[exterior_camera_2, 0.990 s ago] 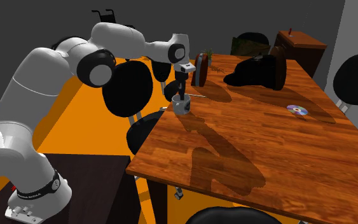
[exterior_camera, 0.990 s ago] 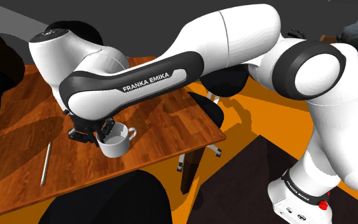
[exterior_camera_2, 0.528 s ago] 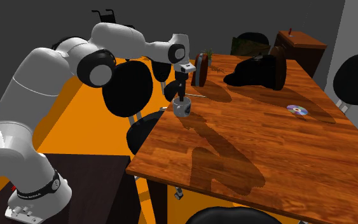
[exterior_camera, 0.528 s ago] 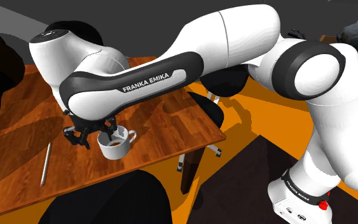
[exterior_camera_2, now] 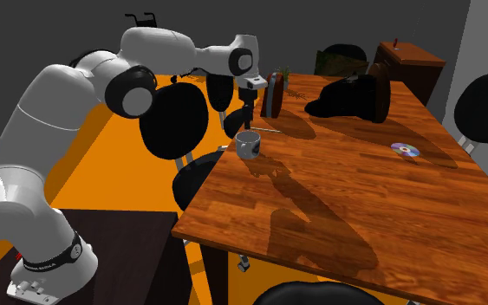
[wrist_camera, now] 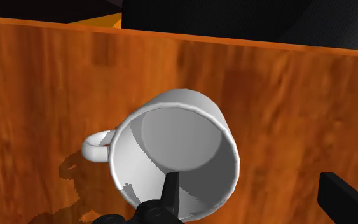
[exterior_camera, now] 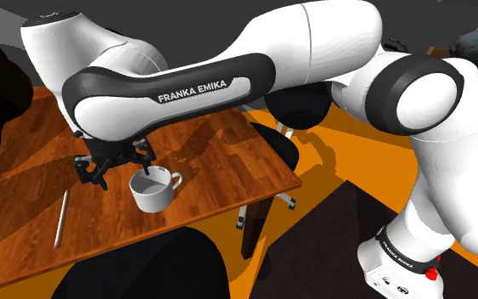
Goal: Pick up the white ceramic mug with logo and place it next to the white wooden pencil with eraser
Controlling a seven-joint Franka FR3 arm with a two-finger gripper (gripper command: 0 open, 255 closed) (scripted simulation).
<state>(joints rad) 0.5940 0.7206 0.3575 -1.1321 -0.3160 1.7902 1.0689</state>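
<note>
- On the shoulder view's left side, the wooden table (exterior_camera: 228, 161) is the largest item; it carries every task object and stands on an orange floor (exterior_camera: 347, 144).
- My arm (exterior_camera: 313, 51), white with dark joints, reaches from the lower right across the table's near corner, bending down over the work zone.
- Black chair (exterior_camera: 143, 267): pushed up against the table's near edge, below the mug in the shoulder view.
- Dark bulky item (exterior_camera_2: 354, 97): rests at the far end of the table in the second exterior view, well apart from my work zone.
- My gripper (wrist_camera: 250, 181) points straight down just above the mug. Jaw state: spread wide. One finger (wrist_camera: 171, 191) sits over the mug's mouth and the other stands outside the wall on the side away from the handle. Neither one clamps the mug.
- White mug (exterior_camera: 154, 188): upright on the table, near the edge, mouth up, empty inside. Its handle faces the shoulder view's right.
- Disc (exterior_camera_2: 405, 149): flat on the table toward the second exterior view's right.
- Pale pencil (exterior_camera: 61, 218): flat on the table, well apart from the mug, toward the shoulder view's left, close to the near edge.
</note>
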